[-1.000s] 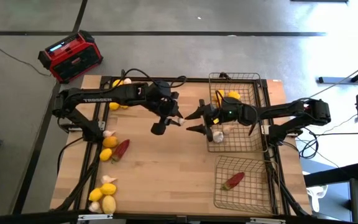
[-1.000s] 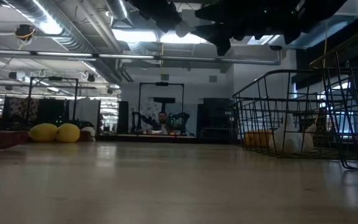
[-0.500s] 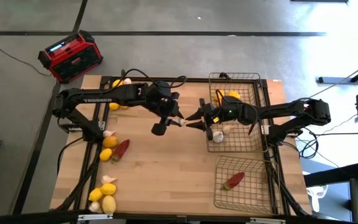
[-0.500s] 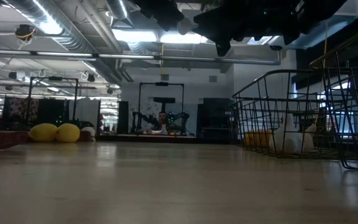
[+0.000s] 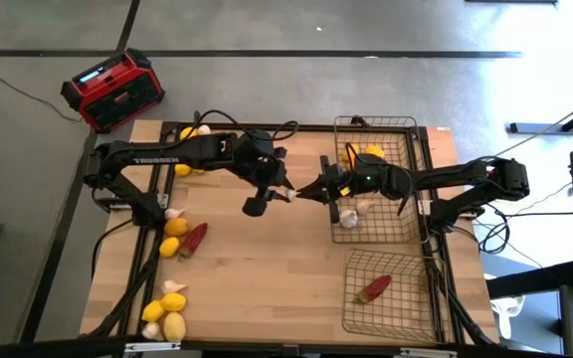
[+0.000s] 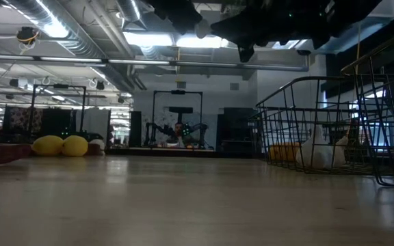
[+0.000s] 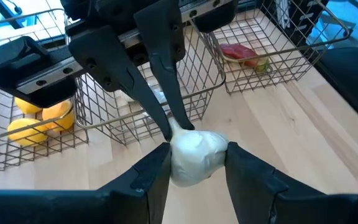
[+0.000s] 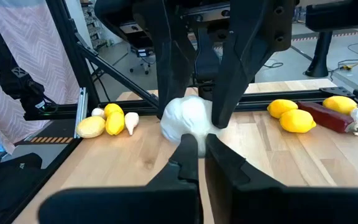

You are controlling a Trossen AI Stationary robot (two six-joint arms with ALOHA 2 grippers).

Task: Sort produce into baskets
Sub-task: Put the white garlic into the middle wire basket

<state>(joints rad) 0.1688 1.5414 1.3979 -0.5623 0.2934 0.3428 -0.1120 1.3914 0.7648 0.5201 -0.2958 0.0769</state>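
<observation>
A: What is between the 2 grippers?

B: A white, lumpy garlic bulb (image 7: 194,157) with a papery skin, held above the pale wood-grain table (image 5: 267,268). The left gripper (image 7: 196,163) is clamped on its sides, dark fingers (image 7: 151,174) against it.

A: And the right gripper (image 5: 304,192)?

B: Its tapered fingers (image 7: 166,93) are pressed together — their tips touch the bulb's pointed stem end; I can't tell whether they pinch it.

A: Baskets?

B: 3 thin wire-grid baskets show. Two baskets lie just behind the right gripper, one holding round yellow lemons (image 5: 369,154) and one garlic. The third basket (image 5: 406,308) — farther off — holds a red chili pepper (image 5: 374,289).
</observation>
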